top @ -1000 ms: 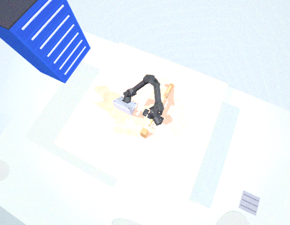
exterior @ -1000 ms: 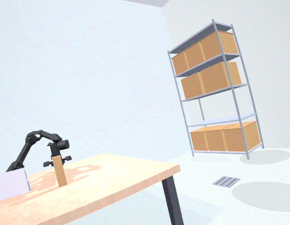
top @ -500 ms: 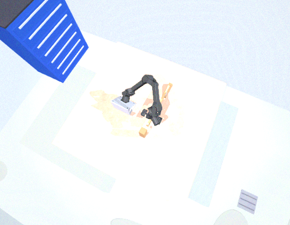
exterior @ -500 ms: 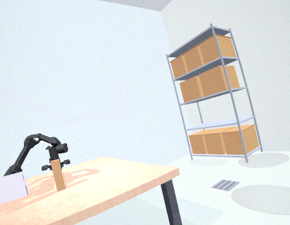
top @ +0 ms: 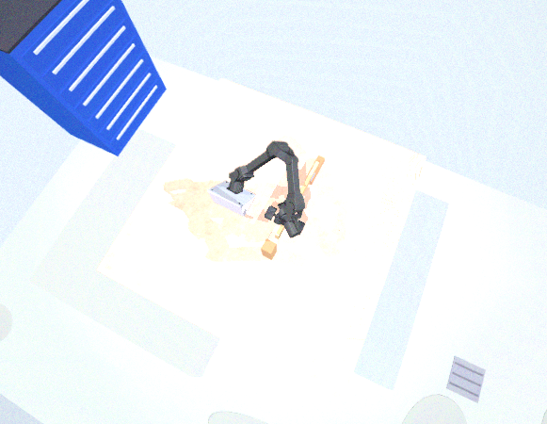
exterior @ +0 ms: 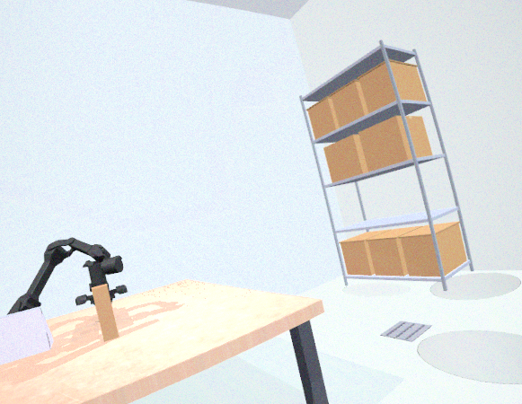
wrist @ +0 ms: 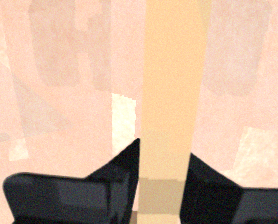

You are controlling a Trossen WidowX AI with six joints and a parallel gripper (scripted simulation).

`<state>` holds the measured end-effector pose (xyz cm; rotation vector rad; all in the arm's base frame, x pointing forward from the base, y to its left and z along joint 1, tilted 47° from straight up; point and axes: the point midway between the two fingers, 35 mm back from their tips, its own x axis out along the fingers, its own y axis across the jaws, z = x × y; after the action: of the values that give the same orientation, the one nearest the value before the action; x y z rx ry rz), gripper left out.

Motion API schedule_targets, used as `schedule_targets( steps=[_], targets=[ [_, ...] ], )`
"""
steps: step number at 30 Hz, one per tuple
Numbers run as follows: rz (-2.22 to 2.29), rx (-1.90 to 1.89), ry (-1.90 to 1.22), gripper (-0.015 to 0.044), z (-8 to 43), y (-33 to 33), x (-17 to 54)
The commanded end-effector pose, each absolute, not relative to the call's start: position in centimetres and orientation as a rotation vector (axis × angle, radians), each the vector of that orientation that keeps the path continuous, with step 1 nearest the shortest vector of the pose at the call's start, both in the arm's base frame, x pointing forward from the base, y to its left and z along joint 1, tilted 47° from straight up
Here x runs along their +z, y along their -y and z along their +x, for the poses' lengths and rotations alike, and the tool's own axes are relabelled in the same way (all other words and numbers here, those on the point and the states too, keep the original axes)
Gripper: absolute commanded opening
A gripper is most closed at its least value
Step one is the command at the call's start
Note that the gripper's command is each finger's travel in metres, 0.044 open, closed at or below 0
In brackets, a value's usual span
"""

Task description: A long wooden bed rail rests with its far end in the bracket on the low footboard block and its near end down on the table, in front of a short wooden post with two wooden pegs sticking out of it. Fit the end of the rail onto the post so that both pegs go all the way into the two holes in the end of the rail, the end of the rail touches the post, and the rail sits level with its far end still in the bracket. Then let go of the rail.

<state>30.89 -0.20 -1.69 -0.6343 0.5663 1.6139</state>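
The wooden post [top: 268, 250] [exterior: 107, 316] stands upright on the table. The long pale rail [top: 308, 183] [wrist: 175, 75] runs from just in front of the post back toward its far end at the low footboard block [top: 321, 159]. My gripper [top: 284, 220] [wrist: 155, 145] is shut on the rail near its post end, with one dark finger on each side. In the exterior view the post hides the rail and part of the gripper. The pegs, the holes and the contact between rail and post cannot be made out; nor can the seat in the bracket.
A pale box-shaped base [top: 231, 198] [exterior: 20, 337] stands under the arm, to the left of the rail. The arm bends over from it to the rail. The wooden table [exterior: 225, 314] has its near edge in front of the post. A blue cabinet [top: 85, 80] and a shelf rack [exterior: 373, 220] stand away from the table.
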Motion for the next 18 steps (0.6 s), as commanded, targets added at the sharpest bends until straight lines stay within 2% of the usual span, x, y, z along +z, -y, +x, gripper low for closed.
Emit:
schedule_targets(
  steps=[1, 18],
  targets=[
    [-0.643, 1.606, -0.567, 0.0, 31.04, 0.57, -1.81],
    [-0.643, 1.606, -0.567, 0.0, 31.1, 1.01, -2.06]
  ],
)
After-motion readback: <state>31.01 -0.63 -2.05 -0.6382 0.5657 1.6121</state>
